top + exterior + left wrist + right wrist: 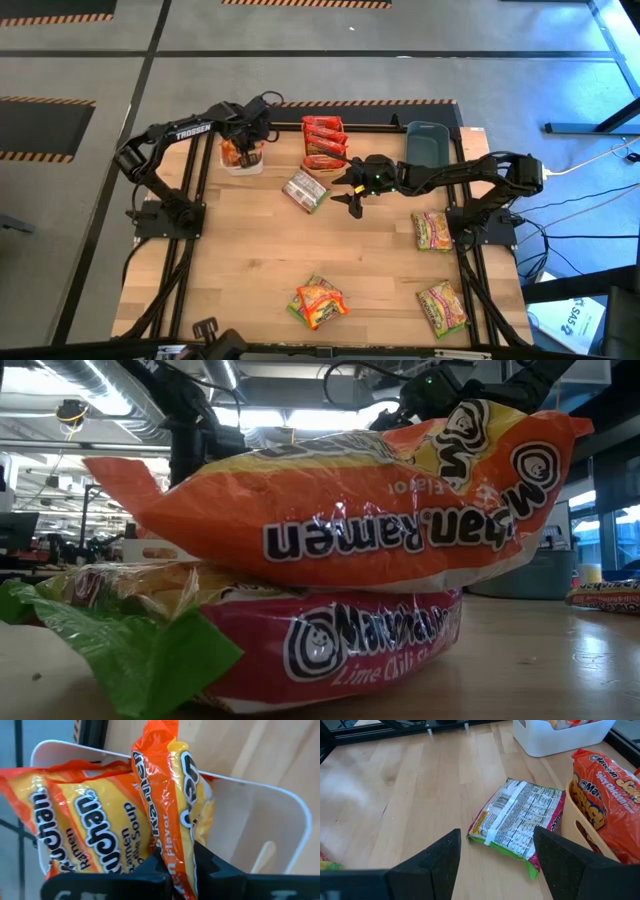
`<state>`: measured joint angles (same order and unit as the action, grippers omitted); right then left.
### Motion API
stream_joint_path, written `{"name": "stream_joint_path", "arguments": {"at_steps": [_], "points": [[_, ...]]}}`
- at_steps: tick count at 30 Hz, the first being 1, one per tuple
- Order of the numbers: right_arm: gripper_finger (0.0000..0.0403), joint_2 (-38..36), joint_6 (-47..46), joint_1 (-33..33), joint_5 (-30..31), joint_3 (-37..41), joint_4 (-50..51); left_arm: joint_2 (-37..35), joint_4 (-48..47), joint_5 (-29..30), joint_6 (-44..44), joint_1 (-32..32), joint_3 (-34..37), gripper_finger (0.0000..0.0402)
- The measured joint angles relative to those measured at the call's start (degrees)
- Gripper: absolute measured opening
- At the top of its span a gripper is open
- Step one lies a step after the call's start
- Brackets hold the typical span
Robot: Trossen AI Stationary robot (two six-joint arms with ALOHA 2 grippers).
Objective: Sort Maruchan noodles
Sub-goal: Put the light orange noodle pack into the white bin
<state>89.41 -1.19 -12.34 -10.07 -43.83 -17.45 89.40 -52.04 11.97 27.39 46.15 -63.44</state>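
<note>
The Maruchan noodles lie in several places. My left gripper [243, 150] is shut on an orange packet [165, 795] over the white bin [292, 815] at the far left. A second orange packet [85, 825] lies in that bin. Near the table's middle, my right gripper [497, 850] stands part open in the air to the right of a packet [515, 822] lying silvery back up, without touching it. Red and orange packets [324, 142] fill the orange bin [580, 827]. A pile of packets [318, 302] lies near the front edge, an orange one [350, 500] on top. My left gripper pinches the orange packet by its near end [172, 862] between the two fingers. The fingers come from above, pointing steeply down. The packet hangs edge-on below them into the white bin, next to the packet that lies there.
A grey-blue bin [428, 140] stands at the far right, next to the orange bin. Two green-yellow packets [432, 230] [442, 306] lie along the right side. Bare wood spreads across the table's middle and left [230, 260].
</note>
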Motion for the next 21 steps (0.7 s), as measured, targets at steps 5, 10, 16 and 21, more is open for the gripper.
{"name": "stream_joint_path", "arguments": {"at_steps": [5, 10, 16, 21], "points": [[0.0234, 0.0, 0.0, 0.0, 0.0, 0.0, 0.0, 0.0, 0.37, 1.1, -1.33, 0.02, -0.01, 0.0043], [0.0234, 0.0, 0.0, 0.0, -0.02, 0.0, 0.0, 0.0, 0.37, 0.61, -1.34, 0.02, -0.02, 0.0092], [0.0234, 0.0, 0.09, 0.89, 0.06, 0.0, 0.0, 0.0, 0.16, 2.14, -2.22, -0.15, -0.02, 0.0142], [0.0234, 0.0, 0.15, 2.21, 0.06, 0.0, -0.17, -1.62, 0.03, 2.47, -2.39, -0.91, -0.02, 0.0165]]}}
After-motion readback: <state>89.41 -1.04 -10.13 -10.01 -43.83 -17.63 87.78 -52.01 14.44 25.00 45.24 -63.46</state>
